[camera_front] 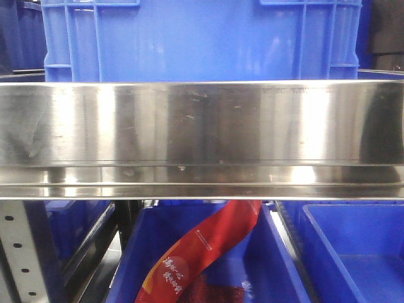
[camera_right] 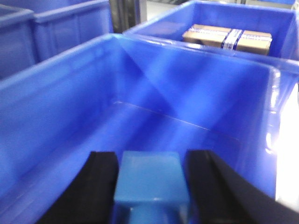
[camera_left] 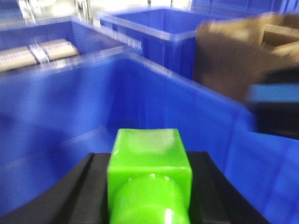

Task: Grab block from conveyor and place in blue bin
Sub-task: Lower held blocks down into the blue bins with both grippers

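Note:
In the left wrist view my left gripper holds nothing, its own bright green piece between its black fingers over the inside of a blue bin. In the right wrist view my right gripper holds nothing, its own light blue piece between its black fingers above the floor of the same blue bin. The conveyor belt is out of view. Neither gripper shows in the front view.
A wide steel rail crosses the front view, with a blue crate above it and blue bins and a red banner below. A taped cardboard box lies in the neighbouring bin. Brown cardboard stands at the right.

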Available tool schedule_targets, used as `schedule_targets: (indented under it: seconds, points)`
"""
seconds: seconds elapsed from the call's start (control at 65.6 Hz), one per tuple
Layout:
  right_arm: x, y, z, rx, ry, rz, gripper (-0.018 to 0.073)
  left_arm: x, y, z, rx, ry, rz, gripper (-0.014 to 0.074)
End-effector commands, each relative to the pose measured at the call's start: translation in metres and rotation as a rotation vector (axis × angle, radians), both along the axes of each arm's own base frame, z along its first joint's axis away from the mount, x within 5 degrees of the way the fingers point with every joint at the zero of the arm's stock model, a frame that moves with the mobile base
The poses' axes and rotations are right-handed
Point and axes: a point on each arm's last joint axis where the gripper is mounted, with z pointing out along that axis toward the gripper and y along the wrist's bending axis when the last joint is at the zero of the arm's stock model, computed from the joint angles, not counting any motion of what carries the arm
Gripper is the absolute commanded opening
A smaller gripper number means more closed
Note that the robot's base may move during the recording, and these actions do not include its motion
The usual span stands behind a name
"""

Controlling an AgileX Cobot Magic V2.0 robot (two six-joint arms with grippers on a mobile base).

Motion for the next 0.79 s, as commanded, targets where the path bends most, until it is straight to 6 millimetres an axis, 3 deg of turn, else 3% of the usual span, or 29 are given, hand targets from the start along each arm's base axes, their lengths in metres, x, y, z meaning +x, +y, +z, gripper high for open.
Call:
schedule_targets:
  seconds: [0.0,0.091,0.213,0.32,0.442,0.488,0.686,0.778]
  points:
    - [0.007,0.002,0.002,0.011,-0.042,-0.013,0.0415,0.007,0.009,0.004,-0.053,0.001,0.037,0.0379]
    - [0.01,0.004,-0.003,0.007,-0.031,-0.013,0.0473,0.013,0.022,0.005,-0.104,0.027,0.076,0.0372]
    - [0.012,0.003,-0.002,0.014,-0.048,-0.02,0.0411,0.015,0.026,0.004,-0.096,0.038,0.084,0.037]
    - [0.012,0.003,0.0,0.02,-0.062,-0.026,0.0188,0.014,0.026,0.003,-0.093,0.044,0.083,0.0285]
    - [0.013,0.002,0.0,0.026,-0.066,-0.031,-0.0172,0.014,0.026,0.003,-0.091,0.043,0.083,-0.0008]
    - [0.013,0.002,0.001,0.042,-0.063,-0.034,-0.0161,0.015,0.026,0.003,-0.087,0.041,0.085,-0.0111]
    - [-0.004,-0.027,0.022,0.079,-0.113,-0.095,-0.016,-0.006,0.044,0.027,-0.112,-0.029,0.105,-0.0111]
    - [-0.019,-0.047,0.02,0.076,-0.114,-0.143,-0.016,-0.021,0.056,0.026,-0.117,-0.04,0.123,-0.0111]
